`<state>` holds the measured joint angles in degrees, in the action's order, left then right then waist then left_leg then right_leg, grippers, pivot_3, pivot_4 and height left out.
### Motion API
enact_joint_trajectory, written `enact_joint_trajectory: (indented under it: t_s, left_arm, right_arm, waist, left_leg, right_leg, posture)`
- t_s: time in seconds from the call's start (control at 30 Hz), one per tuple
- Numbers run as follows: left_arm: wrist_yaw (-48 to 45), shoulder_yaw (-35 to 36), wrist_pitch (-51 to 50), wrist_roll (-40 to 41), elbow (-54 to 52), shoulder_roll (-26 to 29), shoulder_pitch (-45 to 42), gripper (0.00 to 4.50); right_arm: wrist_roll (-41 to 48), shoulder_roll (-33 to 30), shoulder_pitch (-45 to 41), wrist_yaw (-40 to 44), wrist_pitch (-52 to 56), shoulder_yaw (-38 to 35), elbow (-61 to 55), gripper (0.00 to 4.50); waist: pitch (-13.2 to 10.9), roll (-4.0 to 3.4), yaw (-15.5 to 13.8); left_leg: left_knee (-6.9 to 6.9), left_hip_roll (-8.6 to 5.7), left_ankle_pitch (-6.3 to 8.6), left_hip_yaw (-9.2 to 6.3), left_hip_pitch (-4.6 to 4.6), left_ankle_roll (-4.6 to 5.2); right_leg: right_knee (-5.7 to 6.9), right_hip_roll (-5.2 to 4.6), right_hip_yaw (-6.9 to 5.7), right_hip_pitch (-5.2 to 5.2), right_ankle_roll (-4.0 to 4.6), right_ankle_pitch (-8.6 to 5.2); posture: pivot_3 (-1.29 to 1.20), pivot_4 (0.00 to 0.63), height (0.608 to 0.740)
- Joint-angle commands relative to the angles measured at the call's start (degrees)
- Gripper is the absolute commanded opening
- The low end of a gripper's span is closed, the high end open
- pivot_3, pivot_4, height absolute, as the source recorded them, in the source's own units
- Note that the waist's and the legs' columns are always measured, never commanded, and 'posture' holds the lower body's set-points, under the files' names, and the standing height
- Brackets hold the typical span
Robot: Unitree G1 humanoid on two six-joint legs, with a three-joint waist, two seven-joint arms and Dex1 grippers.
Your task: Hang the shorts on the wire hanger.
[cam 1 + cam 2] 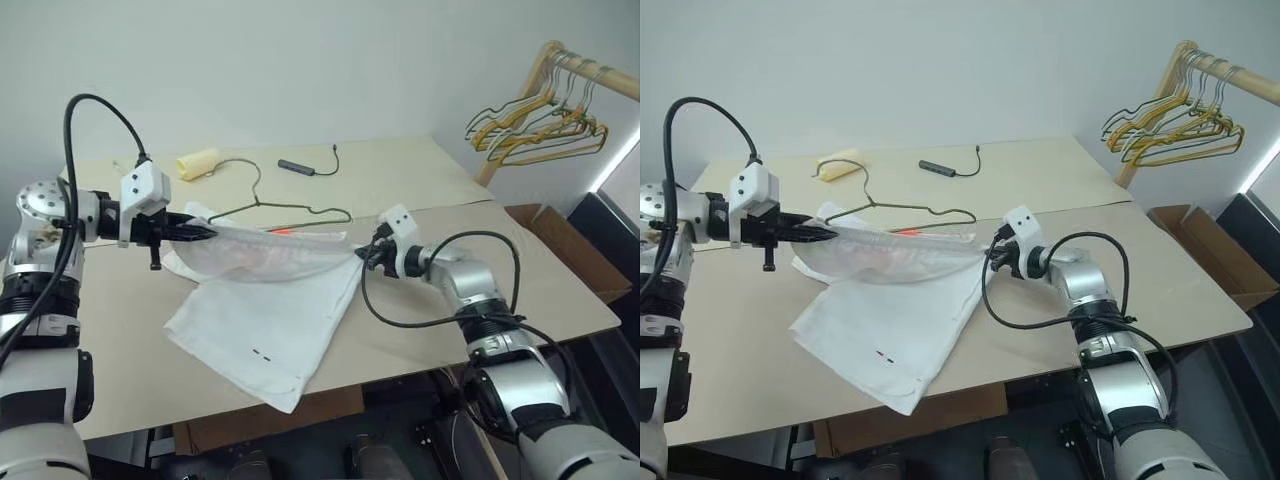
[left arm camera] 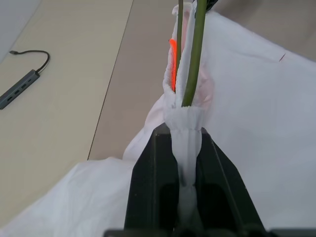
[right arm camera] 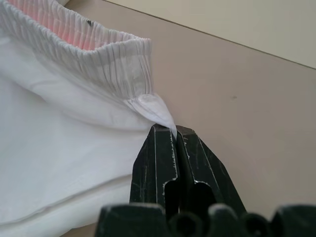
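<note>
Overall: beige table (image 1: 420, 180), white wall behind. Both pincers clamped on shorts (image 1: 270, 320): left gripper (image 1: 205, 234), right gripper (image 1: 362, 254). L wrist cam adds wire hanger (image 2: 191, 59) inside waistband beyond fingertips.

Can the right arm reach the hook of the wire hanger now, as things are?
Probably not at once. The right end effector is shut on a corner of the shorts, and the stretched waistband lies between it and the wire hanger. It would first have to release the cloth.
</note>
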<state>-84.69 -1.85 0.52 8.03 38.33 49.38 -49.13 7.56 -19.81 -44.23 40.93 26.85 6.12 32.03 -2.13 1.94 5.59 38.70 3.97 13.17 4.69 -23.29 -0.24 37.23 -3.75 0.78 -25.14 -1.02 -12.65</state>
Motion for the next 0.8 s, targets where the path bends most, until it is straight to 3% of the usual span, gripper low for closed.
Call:
enact_joint_trajectory:
  t_s: [0.03, 0.3, 0.67, 0.8]
  left_arm:
    - [3.38, 1.24, 0.44, -1.40, 1.27, 1.79, -1.44, 0.04]
    - [-2.75, 0.44, -0.32, 0.43, 0.17, 2.76, 0.12, 0.04]
    - [4.77, -1.04, -0.09, -4.25, 2.61, 2.80, 0.04, 0.04]
    - [-0.10, -2.51, -0.87, -3.31, 1.40, 4.18, 1.21, 0.04]
  right_arm:
    - [-1.84, -3.87, 2.00, -3.53, -0.64, -2.70, -1.93, 0.05]
    - [-3.11, -4.42, 2.91, -7.01, -1.72, -2.45, -5.76, 0.05]
    - [-3.42, -6.91, 2.42, -7.22, -4.09, -2.37, -7.19, 0.05]
    - [-5.70, -7.67, 2.69, -9.03, -8.16, -1.67, -7.40, 0.05]
  waist:
    - [0.00, 0.00, 0.01]
    - [0.00, 0.00, 0.01]
    - [0.00, 0.00, -0.04]
    - [0.00, 0.00, -0.01]
  left_leg:
    - [0.00, 0.00, 0.00, 0.01, 0.00, 0.00]
    - [0.00, 0.00, 0.00, 0.02, 0.00, 0.00]
    - [0.01, 0.00, 0.00, 0.01, 0.00, 0.00]
    - [0.01, 0.00, 0.00, 0.02, 0.01, 0.00]
  right_leg:
    - [0.00, 0.00, 0.00, 0.00, 0.00, 0.00]
    - [0.00, 0.00, 0.00, 0.00, 0.00, 0.00]
    - [-0.01, 0.00, 0.00, 0.00, 0.00, 0.00]
    - [0.00, 0.00, 0.00, 0.01, 0.00, 0.00]
  posture:
    - [-0.02, 0.000, 0.740]
    - [-0.03, 0.000, 0.740]
    - [-0.02, 0.000, 0.740]
    - [-0.02, 0.000, 0.740]
